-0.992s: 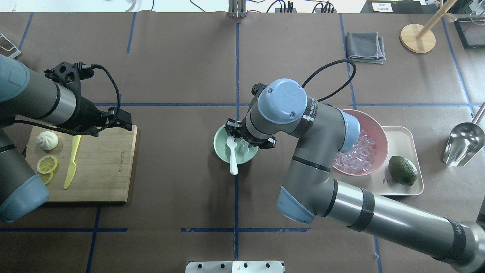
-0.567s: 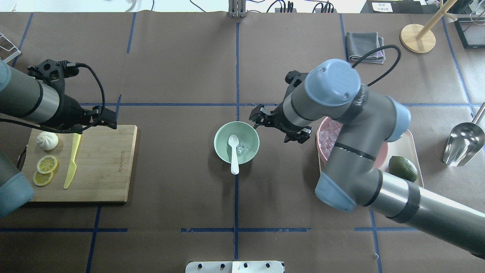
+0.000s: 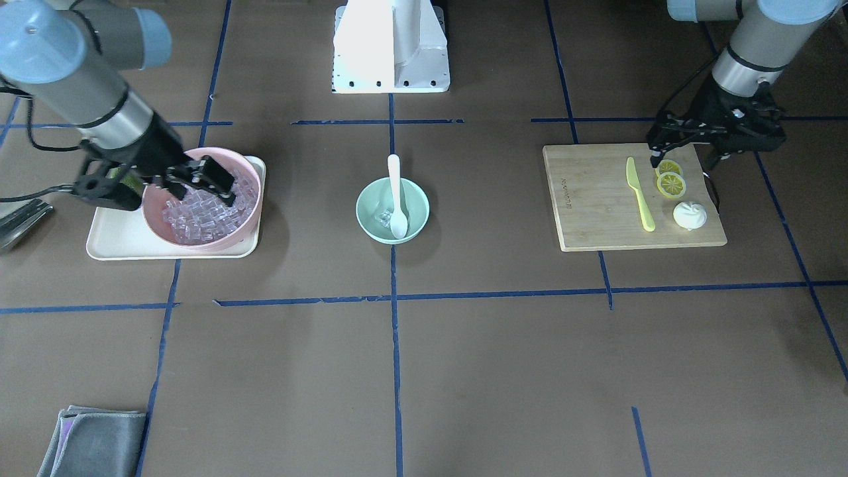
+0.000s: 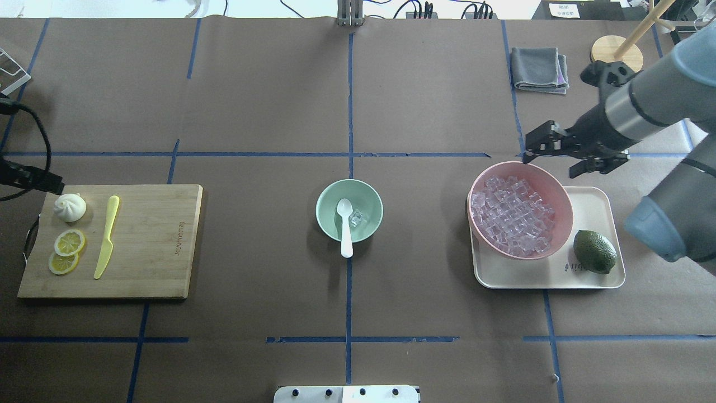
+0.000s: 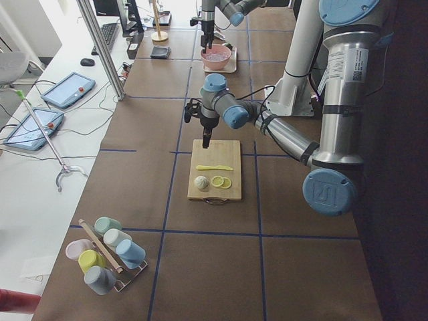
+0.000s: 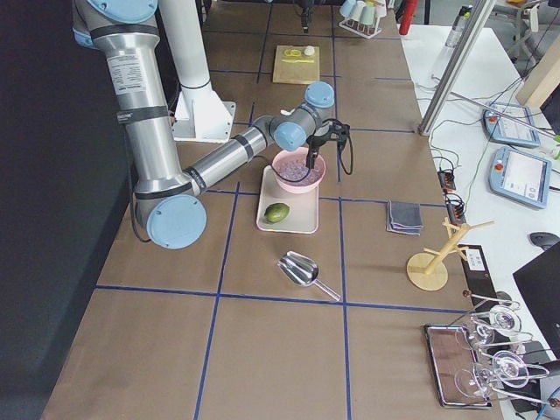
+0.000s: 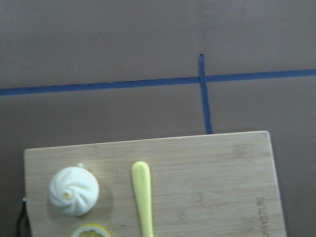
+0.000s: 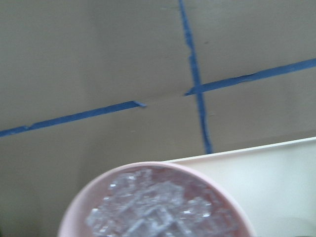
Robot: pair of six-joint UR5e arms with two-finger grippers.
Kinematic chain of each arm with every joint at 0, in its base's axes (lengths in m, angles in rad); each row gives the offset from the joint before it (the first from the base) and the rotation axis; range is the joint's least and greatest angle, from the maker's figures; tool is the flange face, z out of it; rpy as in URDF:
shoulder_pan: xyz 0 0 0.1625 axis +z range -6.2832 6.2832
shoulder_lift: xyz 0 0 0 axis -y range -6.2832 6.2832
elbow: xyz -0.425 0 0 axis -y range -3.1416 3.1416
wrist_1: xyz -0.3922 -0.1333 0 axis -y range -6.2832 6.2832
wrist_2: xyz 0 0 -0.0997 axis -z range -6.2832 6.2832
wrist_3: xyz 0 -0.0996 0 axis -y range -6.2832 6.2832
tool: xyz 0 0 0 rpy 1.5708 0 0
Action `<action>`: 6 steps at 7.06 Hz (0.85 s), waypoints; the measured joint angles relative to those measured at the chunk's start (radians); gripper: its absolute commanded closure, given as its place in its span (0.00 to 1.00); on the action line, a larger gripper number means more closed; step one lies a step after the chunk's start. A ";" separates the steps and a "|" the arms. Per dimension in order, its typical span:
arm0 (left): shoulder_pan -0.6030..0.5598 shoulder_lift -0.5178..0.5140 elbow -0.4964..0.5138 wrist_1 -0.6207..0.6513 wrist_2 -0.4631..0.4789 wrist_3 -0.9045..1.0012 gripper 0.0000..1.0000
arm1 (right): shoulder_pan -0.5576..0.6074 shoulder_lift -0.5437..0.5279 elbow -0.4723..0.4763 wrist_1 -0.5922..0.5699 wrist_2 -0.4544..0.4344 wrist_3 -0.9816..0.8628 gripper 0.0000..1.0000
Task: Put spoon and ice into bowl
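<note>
The mint-green bowl point(image 4: 330, 198) point(image 3: 368, 199) stands at the table's middle. The white spoon point(image 4: 345, 228) point(image 3: 395, 192) lies with its scoop inside the bowl and its handle over the rim. A clear ice cube point(image 4: 358, 218) point(image 3: 383, 217) lies in the bowl beside the scoop. More ice point(image 4: 517, 215) fills the pink bowl point(image 4: 562, 193) at the right. My right gripper point(image 4: 566, 155) point(image 3: 159, 182) is open and empty over the pink bowl's far rim. My left gripper point(image 3: 719, 140) is open and empty above the cutting board's outer end, near the lemon slices.
A wooden cutting board point(image 4: 151, 246) holds a yellow-green knife point(image 4: 106, 238), lemon slices point(image 4: 68, 243) and a white bun point(image 4: 70, 207). The pink bowl and a green avocado point(image 4: 594, 252) sit on a cream tray point(image 4: 593, 280). A grey cloth point(image 4: 540, 69) and a wooden stand point(image 4: 615, 56) are far right.
My right arm has swung from over the mint bowl to the pink bowl's far rim, leaving the ice cube uncovered in the mint bowl. My left arm has drawn back leftward over the board.
</note>
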 measured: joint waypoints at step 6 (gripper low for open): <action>-0.472 -0.001 0.272 0.196 -0.311 0.626 0.00 | 0.408 -0.260 -0.018 -0.284 0.038 -0.960 0.01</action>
